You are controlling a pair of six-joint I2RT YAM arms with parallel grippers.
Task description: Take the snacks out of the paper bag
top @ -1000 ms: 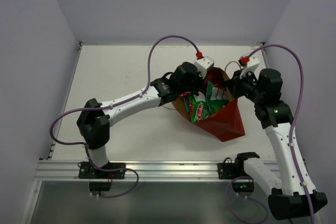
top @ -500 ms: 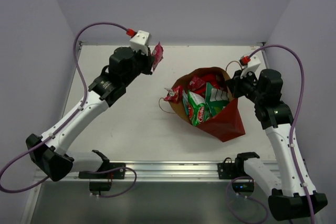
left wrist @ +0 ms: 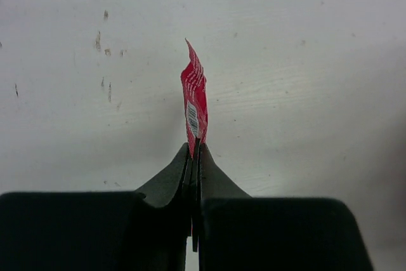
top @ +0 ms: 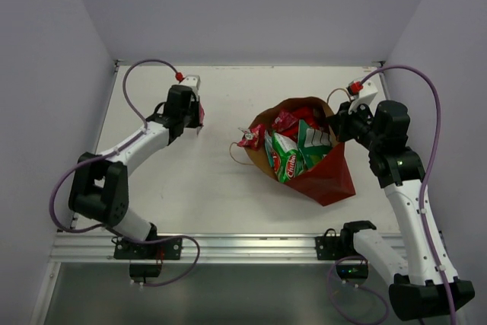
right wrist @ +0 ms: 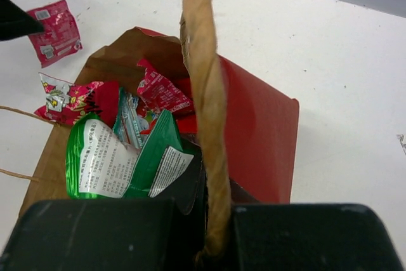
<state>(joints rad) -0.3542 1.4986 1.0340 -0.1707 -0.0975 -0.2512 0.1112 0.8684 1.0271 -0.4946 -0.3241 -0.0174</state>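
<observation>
The red paper bag (top: 329, 176) stands tilted, its brown mouth open upward. Green chip bags (top: 288, 155) and red packets (top: 293, 120) show in the mouth, and a small pink-red sachet (top: 249, 139) rests at its lip. My left gripper (top: 196, 116) is shut on another pink-red sachet (left wrist: 195, 99), held edge-on just above the table, left of the bag. This sachet also shows in the right wrist view (right wrist: 56, 30). My right gripper (right wrist: 216, 230) is shut on the bag's twisted paper handle (right wrist: 204, 87) at the bag's far right rim (top: 335, 122).
The white table (top: 183, 180) is bare around the left gripper. The bag's second handle (top: 242, 156) loops out over the table at the mouth. Grey walls close the back and both sides. A metal rail (top: 243, 245) runs along the near edge.
My left gripper came out of the bag with the pink-red sachet, swung to the back left, then came down lower over the table. The right gripper and bag have not moved.
</observation>
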